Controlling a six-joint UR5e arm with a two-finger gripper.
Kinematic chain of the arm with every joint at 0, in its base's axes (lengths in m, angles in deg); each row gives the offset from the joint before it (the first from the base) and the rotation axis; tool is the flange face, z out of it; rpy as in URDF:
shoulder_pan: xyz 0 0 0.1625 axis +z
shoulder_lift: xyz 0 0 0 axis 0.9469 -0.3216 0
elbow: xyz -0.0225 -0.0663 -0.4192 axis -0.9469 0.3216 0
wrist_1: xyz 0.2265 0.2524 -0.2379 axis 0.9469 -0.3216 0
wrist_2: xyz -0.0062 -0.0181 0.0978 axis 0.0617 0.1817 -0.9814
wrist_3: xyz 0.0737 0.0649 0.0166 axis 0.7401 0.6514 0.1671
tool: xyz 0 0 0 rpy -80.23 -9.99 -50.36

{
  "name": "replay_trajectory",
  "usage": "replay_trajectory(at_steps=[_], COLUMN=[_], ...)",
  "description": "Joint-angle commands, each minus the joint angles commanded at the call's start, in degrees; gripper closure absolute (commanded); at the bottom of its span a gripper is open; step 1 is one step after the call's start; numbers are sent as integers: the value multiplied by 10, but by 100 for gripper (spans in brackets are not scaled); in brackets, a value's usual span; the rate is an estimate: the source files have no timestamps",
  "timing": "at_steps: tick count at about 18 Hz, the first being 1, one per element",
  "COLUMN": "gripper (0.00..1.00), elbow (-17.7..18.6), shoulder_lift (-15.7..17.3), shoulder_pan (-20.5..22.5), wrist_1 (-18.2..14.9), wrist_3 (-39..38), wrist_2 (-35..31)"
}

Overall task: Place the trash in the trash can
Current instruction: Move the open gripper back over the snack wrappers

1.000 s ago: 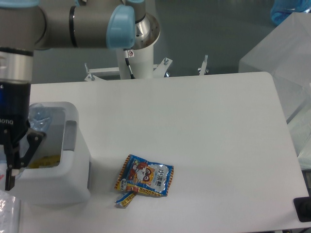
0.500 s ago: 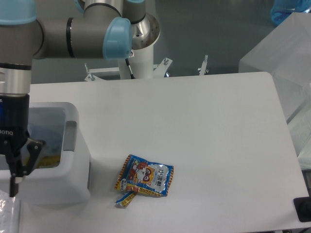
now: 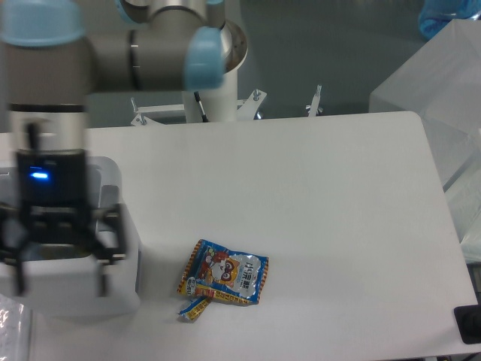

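A blue-and-orange cartoon-printed snack wrapper (image 3: pixel 223 279) lies flat on the white table, with a small wrapper scrap (image 3: pixel 195 308) just below its left corner. The white trash can (image 3: pixel 126 259) stands at the left edge, mostly covered by my arm. My gripper (image 3: pixel 60 272) hangs over the can, left of the wrapper, open and empty, with its dark fingers (image 3: pixel 101 272) spread wide. The clear bottle is hidden from view.
The arm's base column (image 3: pixel 218 83) stands behind the table's far edge. Clear plastic boxes (image 3: pixel 443 105) sit at the right. A crinkled clear bag (image 3: pixel 11 331) lies at the bottom left. A black object (image 3: pixel 470 323) is at the bottom right corner.
My wrist has turned and shifted right over the trash can, and the fingers now stand spread wide. The bottle seen inside the can a second ago is now covered. The wrapper has not moved.
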Motion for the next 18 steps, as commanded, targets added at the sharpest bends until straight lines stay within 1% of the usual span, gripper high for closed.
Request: replay_trajectory(at_steps=[3,8,11,14,15,16,18], gripper=[0,0,0,0,0,0,0], elbow=[27,89,119,146,159,183,213], shoulder_lift=[0,-3,-7,-9,-9,-7,-6], shoulder_pan=[51,103,120,121,121,121,121], wrist_1=[-1,-1,-2,-2,-3,-2,-2], wrist_3=[0,3,6,13,22,33,77], wrist_2=[2,9,6,-3,-7,-11,-11])
